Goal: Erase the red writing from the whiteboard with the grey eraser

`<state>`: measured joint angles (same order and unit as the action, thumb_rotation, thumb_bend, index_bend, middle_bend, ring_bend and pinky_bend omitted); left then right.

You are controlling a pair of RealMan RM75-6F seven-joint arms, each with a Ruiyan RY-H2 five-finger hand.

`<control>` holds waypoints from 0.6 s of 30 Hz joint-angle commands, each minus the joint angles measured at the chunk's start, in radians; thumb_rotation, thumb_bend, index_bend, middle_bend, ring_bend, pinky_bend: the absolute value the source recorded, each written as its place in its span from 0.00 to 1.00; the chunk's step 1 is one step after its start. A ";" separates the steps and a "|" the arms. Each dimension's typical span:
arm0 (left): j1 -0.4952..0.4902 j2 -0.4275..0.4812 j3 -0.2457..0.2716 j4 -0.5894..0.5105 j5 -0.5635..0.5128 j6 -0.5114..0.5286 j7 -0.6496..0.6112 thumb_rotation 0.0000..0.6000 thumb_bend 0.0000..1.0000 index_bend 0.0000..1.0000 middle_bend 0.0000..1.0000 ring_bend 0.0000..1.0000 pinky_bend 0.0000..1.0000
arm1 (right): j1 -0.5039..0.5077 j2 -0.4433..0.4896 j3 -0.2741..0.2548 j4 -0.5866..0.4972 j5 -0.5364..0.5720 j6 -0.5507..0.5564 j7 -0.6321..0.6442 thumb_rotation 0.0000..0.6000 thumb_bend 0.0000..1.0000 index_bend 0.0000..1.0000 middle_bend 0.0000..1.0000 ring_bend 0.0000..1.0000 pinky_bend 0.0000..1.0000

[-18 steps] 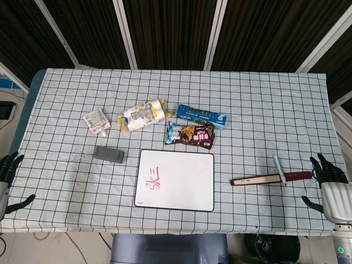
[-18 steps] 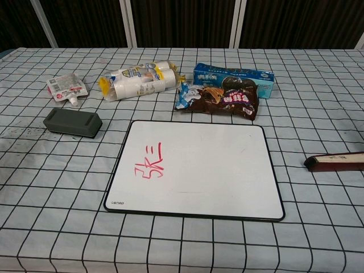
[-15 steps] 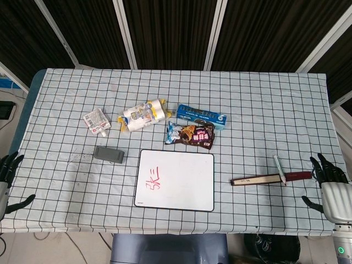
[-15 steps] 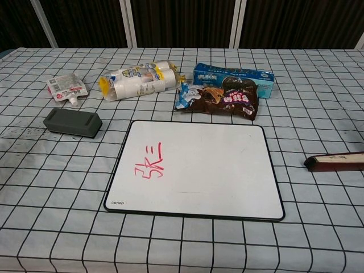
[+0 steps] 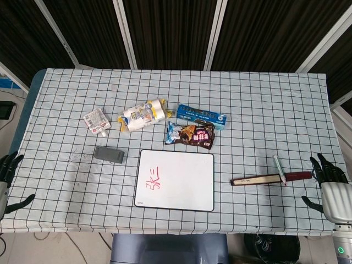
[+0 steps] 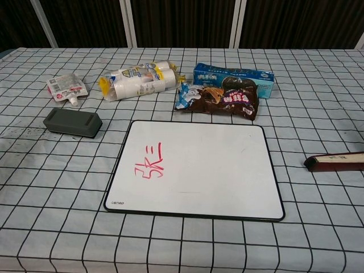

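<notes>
A whiteboard (image 5: 181, 176) (image 6: 216, 170) lies flat near the table's front middle, with red writing (image 5: 152, 180) (image 6: 149, 161) on its left part. The grey eraser (image 5: 108, 154) (image 6: 73, 122) rests on the checked cloth just left of the board's far corner. My left hand (image 5: 6, 179) hangs at the table's left front edge, fingers apart and empty. At the right front edge my right hand (image 5: 329, 184) is likewise spread and holds nothing. Both hands are far from the eraser and outside the chest view.
Behind the board lie a dark snack bag (image 5: 191, 134), a blue biscuit box (image 5: 202, 115), a yellow-white packet (image 5: 143, 115) and a small pouch (image 5: 97, 121). A folded fan (image 5: 271, 178) and a green pen (image 5: 279, 168) lie to the right.
</notes>
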<state>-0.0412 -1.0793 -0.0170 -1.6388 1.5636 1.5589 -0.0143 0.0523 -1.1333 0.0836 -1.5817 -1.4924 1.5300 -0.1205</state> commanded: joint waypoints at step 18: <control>-0.040 -0.019 -0.002 0.018 0.036 -0.040 0.047 1.00 0.10 0.00 0.00 0.00 0.05 | -0.001 0.002 0.001 -0.004 0.011 -0.006 0.004 1.00 0.06 0.00 0.00 0.13 0.19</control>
<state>-0.0735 -1.0954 -0.0190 -1.6228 1.5968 1.5288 0.0229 0.0510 -1.1316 0.0850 -1.5855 -1.4821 1.5247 -0.1166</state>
